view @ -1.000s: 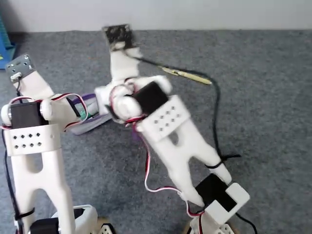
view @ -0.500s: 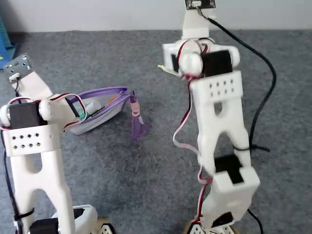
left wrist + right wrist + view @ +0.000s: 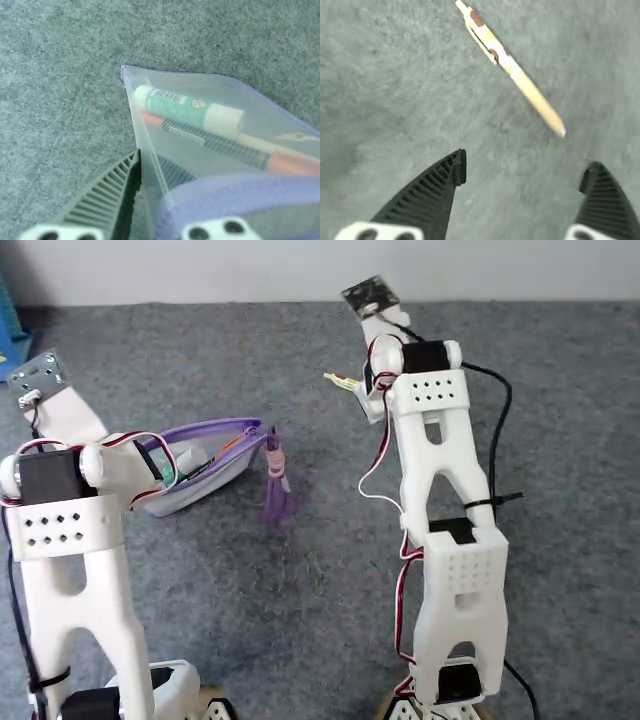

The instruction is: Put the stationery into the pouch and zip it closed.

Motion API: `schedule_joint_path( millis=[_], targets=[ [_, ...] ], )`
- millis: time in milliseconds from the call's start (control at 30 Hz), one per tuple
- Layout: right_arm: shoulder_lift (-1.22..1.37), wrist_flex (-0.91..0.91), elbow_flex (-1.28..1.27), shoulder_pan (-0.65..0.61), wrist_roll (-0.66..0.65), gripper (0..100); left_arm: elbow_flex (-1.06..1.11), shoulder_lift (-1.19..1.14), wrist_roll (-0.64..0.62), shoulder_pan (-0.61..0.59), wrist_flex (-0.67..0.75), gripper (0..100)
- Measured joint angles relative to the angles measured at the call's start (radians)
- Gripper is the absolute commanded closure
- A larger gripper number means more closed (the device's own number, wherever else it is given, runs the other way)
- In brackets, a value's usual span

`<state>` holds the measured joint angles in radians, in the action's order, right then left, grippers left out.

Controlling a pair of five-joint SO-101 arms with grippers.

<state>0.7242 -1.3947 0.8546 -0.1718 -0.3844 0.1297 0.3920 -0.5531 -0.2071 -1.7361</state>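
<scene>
1. Well, closest to the robot is the pouch (image 3: 205,465). It lies on the grey surface (image 3: 300,600), and its mouth looks open. The left fingers (image 3: 100,210) pinch tight on one thin edge of it.
2. The pouch looks soft, floppy and light. I think it will sag if it is lifted, so holding it by the edge is a good way to keep the mouth open. A green and white glue stick (image 3: 187,111) and an orange stick (image 3: 290,162) lie inside, seen through the clear side.
3. A purple tassel (image 3: 277,490) lies at the zip end of the pouch. It is soft and stringy. It is likely the best thing to pull, but it may slip.
4. Farther off, the right fingers (image 3: 425,200) are spread wide with nothing between them. They hang over the surface near the pen (image 3: 512,67).
5. Farthest away, the pen lies flat on the surface, just past those fingers and not touching them. It looks thin, hard, light and smooth, so it might roll. The middle, gripped across, seems the best spot.
</scene>
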Motion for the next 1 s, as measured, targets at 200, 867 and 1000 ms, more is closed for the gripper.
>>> schedule_joint_path(
  millis=[200,867,1000],
  targets=[
    [0.144,0.157,0.025,0.000,-0.118,61.5,0.000,0.000,0.000,0.000,0.000,99],
    [0.614,0.503,0.354,0.051,-0.210,88.5,0.000,0.000,0.000,0.000,0.000,99],
    [0.647,0.497,0.405,0.049,-0.275,96.8,0.000,0.000,0.000,0.000,0.000,99]
  ],
)
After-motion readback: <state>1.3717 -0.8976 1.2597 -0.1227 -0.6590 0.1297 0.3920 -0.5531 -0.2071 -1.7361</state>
